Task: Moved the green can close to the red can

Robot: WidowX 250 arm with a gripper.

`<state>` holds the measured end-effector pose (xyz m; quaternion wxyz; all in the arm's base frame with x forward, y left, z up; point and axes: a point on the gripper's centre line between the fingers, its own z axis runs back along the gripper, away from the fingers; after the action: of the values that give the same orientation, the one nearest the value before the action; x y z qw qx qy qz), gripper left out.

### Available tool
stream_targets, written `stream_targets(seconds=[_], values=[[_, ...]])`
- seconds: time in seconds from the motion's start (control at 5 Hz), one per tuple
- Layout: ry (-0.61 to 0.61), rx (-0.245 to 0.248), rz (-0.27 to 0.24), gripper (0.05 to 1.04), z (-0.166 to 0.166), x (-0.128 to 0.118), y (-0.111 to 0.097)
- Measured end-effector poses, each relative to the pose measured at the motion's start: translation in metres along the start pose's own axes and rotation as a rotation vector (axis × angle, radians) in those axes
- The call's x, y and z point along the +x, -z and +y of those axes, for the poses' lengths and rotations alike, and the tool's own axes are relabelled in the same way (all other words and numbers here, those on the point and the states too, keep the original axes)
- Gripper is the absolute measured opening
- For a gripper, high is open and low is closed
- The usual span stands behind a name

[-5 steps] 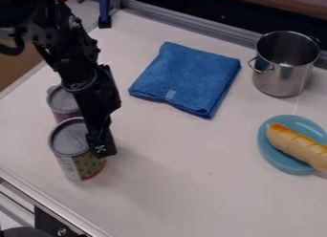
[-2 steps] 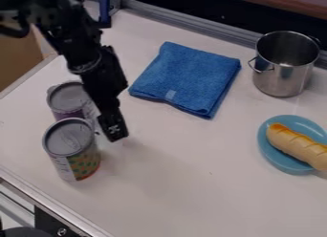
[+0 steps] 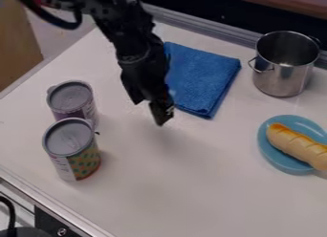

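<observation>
We can read no words, numbers or signs; the patterned can's label (image 3: pixel 64 167) is too small to read.

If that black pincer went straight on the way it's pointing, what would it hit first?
Probably the table: the pincer points down at it, clear of both cans, though its height is hard to judge.

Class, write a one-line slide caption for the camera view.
A green-patterned can and a purple-labelled can stand close together, the black gripper hanging near a folded blue cloth.
</observation>
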<state>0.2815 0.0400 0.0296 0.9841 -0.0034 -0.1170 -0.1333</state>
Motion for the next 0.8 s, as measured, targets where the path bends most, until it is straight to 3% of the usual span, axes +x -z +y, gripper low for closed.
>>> stream_targets(seconds=[0.2, 0.6, 0.8], values=[[-0.183, 0.063, 0.022, 0.996, 0.006, 0.013, 0.001], [-0.283, 0.118, -0.039, 0.996, 0.035, 0.043, 0.002], [-0.314, 0.12, -0.044, 0.996, 0.062, 0.059, 0.008]])
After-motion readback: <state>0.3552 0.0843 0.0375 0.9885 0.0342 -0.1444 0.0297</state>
